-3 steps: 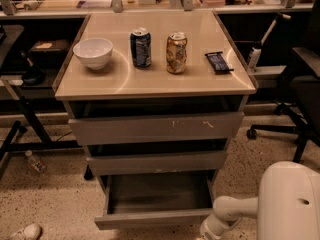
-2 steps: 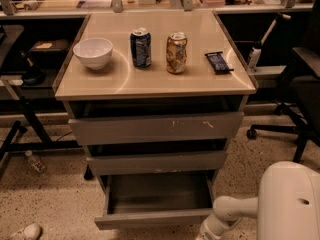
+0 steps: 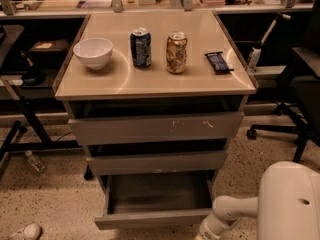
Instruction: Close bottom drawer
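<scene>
Item: bottom drawer (image 3: 152,218), lowest of 3 in cabinet, pulled well out, front edge nr frame btm. Speckled floor (image 3: 60,204) open to its L. Your gripper (image 3: 204,233): low at frame btm, just beside drawer's front R corner; grip state can't tell

**No legible text in frame**

Nothing can be read w/ certainty. Blue can (image 3: 141,47), upper centre of frame on the cabinet top (image 3: 200,81): printed label, lettering too blurred to make out. Gold can (image 3: 176,53), just right of it: patterned print, no word legible. Dark snack wrapper (image 3: 218,62), further right: pale marking, illegible. Plastic bottle (image 3: 35,161) on the floor, lower left: label unreadable. Gripper (image 3: 204,234) at the bottom edge, right of centre, just beside the right end of the bottom drawer (image 3: 152,219) front, mostly cut off by the frame; no readable marking.
</scene>
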`<state>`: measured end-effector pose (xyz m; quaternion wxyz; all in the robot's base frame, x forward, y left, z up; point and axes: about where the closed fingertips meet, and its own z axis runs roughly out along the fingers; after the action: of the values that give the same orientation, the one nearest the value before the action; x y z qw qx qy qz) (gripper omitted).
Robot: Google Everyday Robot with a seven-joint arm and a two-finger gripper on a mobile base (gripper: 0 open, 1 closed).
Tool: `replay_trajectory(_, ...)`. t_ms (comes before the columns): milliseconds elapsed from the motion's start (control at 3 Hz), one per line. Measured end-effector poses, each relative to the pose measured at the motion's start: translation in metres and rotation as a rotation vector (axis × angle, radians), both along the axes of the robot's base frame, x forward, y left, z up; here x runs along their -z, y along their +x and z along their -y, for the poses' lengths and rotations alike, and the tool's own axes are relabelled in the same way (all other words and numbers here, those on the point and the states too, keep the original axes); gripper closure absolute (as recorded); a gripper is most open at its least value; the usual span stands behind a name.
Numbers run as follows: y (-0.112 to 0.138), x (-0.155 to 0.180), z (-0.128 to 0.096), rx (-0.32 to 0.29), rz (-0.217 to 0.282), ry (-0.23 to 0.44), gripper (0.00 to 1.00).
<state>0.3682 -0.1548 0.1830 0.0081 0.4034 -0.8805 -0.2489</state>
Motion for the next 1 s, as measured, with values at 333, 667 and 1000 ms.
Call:
replay_trajectory(333, 0.016, 0.001, -0.01, -0.034, 0.049, 0.015, 1.0)
replay_trajectory(667, 0.031, 0.004, -0.011, -0.052, 0.086, 0.012, 1.0)
replay_trajectory(1000, 0.048, 0.008, -0.01, -0.069, 0.12, 0.001, 1.0)
